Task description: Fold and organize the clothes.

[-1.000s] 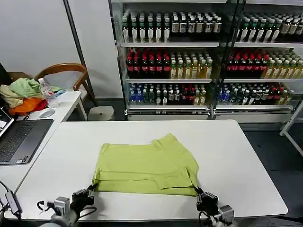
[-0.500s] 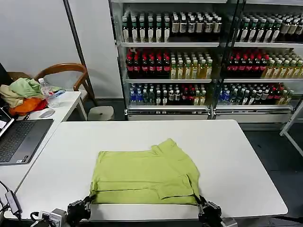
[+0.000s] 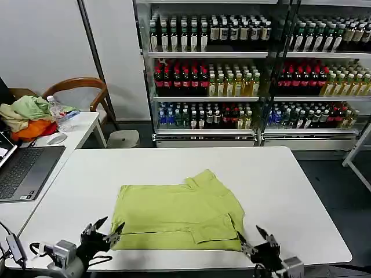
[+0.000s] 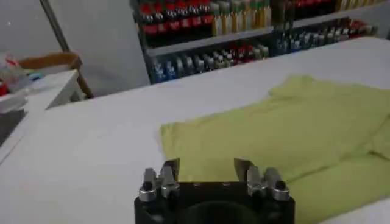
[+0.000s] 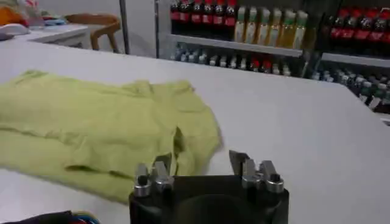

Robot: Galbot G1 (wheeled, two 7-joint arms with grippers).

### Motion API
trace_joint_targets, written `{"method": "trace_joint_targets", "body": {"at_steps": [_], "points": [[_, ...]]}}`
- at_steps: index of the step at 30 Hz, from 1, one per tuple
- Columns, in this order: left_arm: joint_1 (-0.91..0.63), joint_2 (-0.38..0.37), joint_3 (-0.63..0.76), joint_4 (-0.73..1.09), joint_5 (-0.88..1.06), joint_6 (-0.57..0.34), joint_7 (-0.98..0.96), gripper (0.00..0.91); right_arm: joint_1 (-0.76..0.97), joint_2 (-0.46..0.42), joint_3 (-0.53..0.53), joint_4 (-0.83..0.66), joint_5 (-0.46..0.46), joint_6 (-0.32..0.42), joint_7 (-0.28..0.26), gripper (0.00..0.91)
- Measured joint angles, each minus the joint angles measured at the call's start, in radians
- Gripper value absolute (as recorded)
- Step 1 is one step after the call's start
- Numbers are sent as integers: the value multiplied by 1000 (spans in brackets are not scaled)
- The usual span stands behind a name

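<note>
So the T-shirt is lying flat on the white worktop, toward the near edge and roughly centered, already doubled over with 1 sleeve sticking out at the far side. Half a second back both claws were pinched right at the 2 near corners of the fabric, and now they're both sitting spread wide with nothing in them. The left claw is hovering just off the near-left corner, and the right claw is just off the near-right corner. In the wrist views the left claw and right claw are both showing open fingers with cloth just beyond them, not between them. The hem is resting where it got dropped, so this fold pass is looking done, and probably the arms are getting ready for the next grab.
</note>
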Motion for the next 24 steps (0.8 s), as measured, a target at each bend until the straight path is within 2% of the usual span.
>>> {"method": "trace_joint_targets", "body": {"at_steps": [12, 24], "points": [[-248, -23, 128, 226, -37, -70, 37, 907, 433, 83, -173, -243, 54, -89, -22, 907], [-481, -26, 259, 466, -49, -113, 84, 907, 746, 226, -338, -582, 58, -87, -68, 907]]}}
